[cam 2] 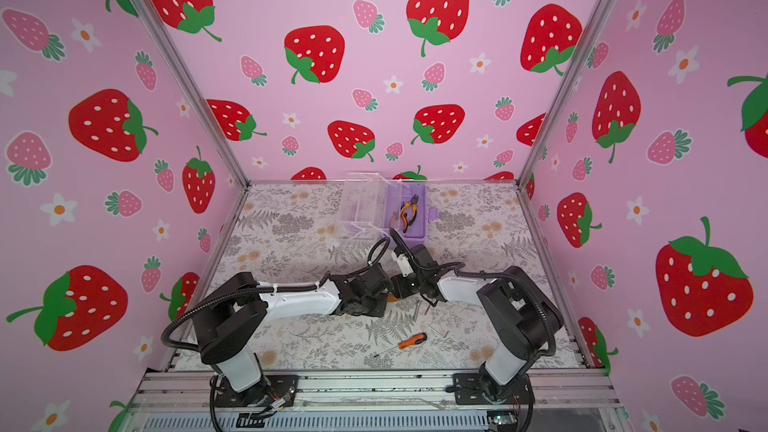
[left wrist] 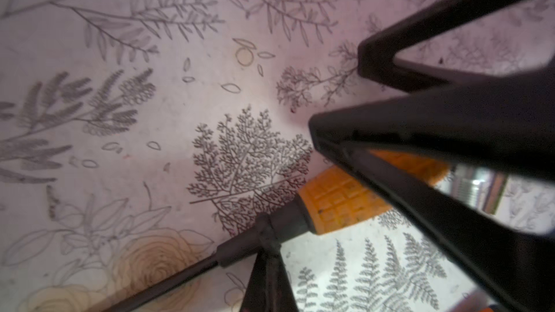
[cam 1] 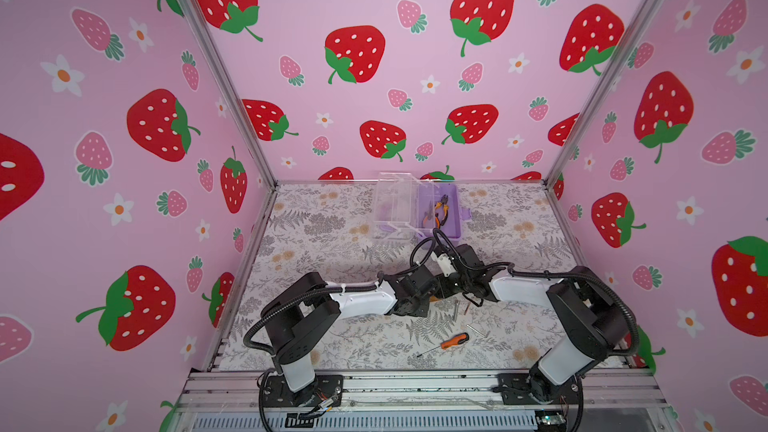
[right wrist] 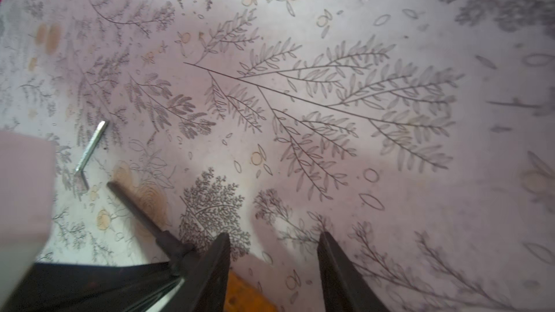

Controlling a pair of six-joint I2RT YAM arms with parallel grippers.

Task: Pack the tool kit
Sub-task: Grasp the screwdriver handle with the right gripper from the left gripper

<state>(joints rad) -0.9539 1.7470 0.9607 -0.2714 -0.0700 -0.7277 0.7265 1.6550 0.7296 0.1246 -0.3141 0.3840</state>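
Left pincer (left wrist: 321, 136): I see it clamped on the screwdriver (left wrist: 339, 202) by its dark collar, shaft jutting out past the tips.
Right pincer (right wrist: 273, 237): half wide, gripping nothing; one finger (left wrist: 267, 271) sits against the screwdriver's collar, handle running in between its fingers.
Box (cam 1: 427, 198): at the far edge of the table (cam 1: 332, 218), well beyond both pincers, lid (cam 1: 392, 205) open, pliers (cam 1: 439, 211) inside.
Other screwdriver (cam 1: 455, 341): flat on the table's near side, apart from both pincers.
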